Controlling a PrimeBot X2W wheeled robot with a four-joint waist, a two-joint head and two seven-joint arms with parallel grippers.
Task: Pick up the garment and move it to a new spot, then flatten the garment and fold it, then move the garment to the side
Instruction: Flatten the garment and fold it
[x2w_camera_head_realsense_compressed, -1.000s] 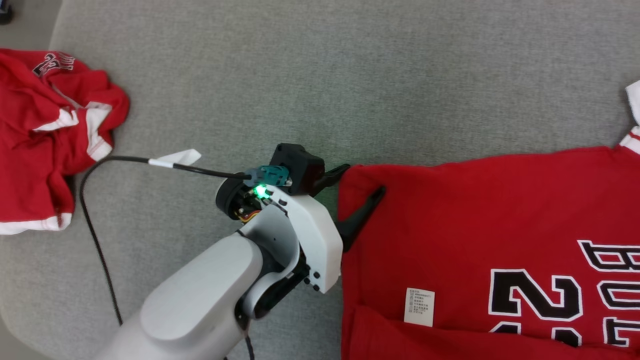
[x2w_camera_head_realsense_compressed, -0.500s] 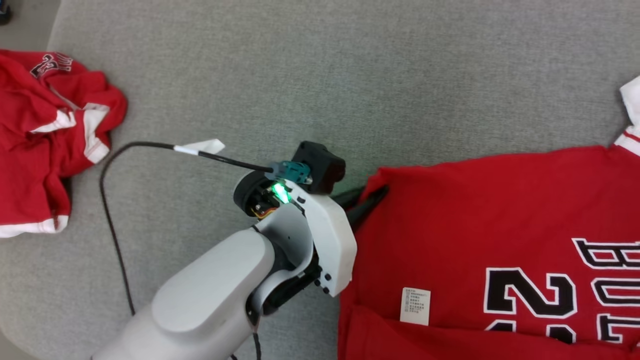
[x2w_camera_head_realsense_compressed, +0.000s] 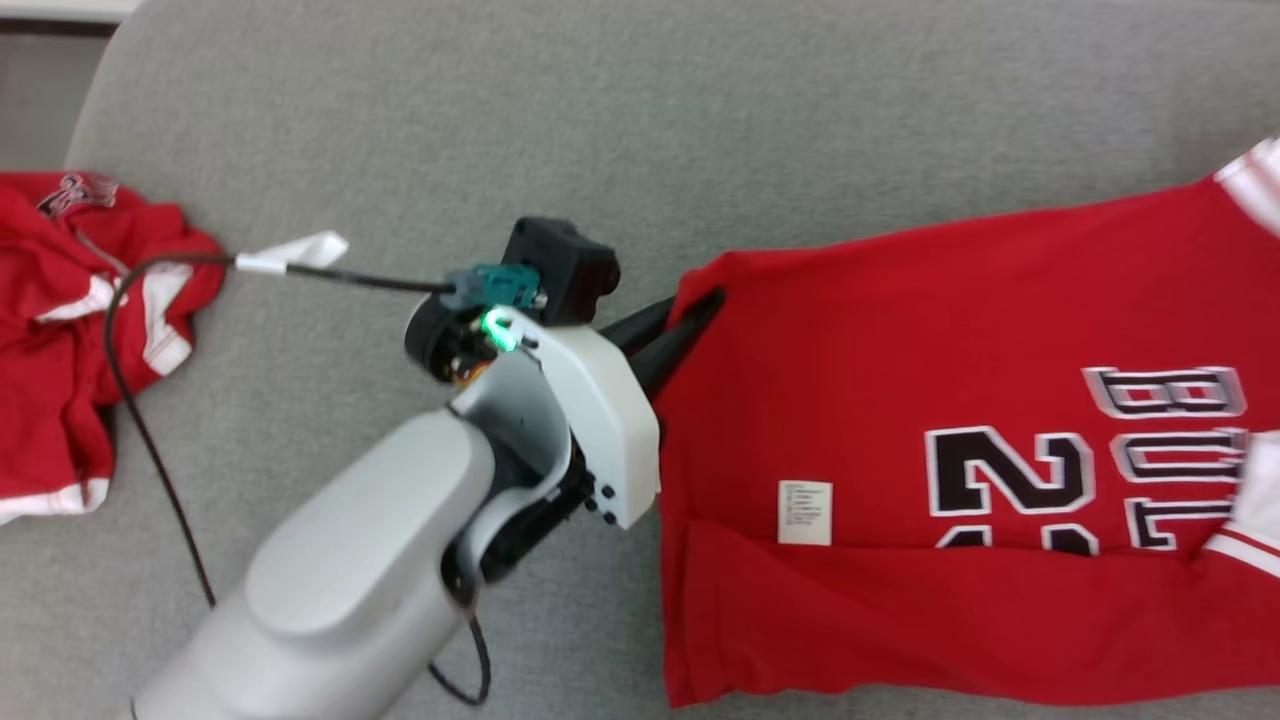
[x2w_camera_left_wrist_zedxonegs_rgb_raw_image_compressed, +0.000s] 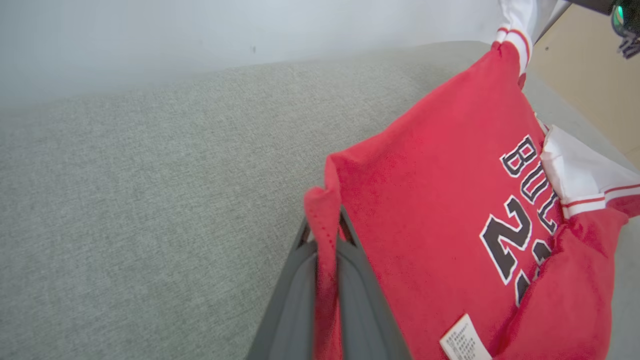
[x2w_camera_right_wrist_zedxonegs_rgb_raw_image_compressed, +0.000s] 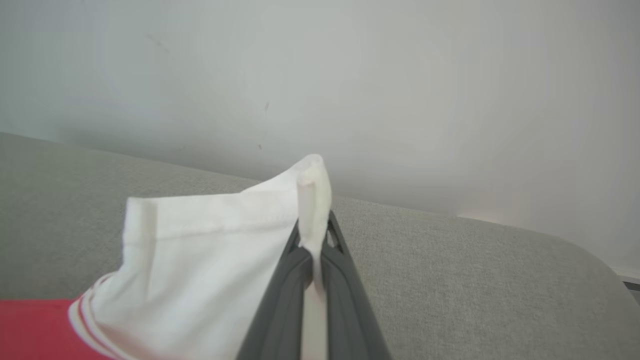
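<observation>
Left pincer (x2w_camera_left_wrist_zedxonegs_rgb_raw_image_compressed: 323, 234), right pincer (x2w_camera_right_wrist_zedxonegs_rgb_raw_image_compressed: 314, 235) — each nipping garment (x2w_camera_left_wrist_zedxonegs_rgb_raw_image_compressed: 440, 200) edge

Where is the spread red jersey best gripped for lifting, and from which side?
At its end corners, approached from outside: the jersey is thin spread cloth, so only edges can be pinched. Left gripper holds the red corner, right gripper the white sleeve.

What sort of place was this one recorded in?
Probably an indoor room set for garment folding: a wide grey upholstered surface, a plain pale wall behind it, a red jersey and a crumpled red garment.
</observation>
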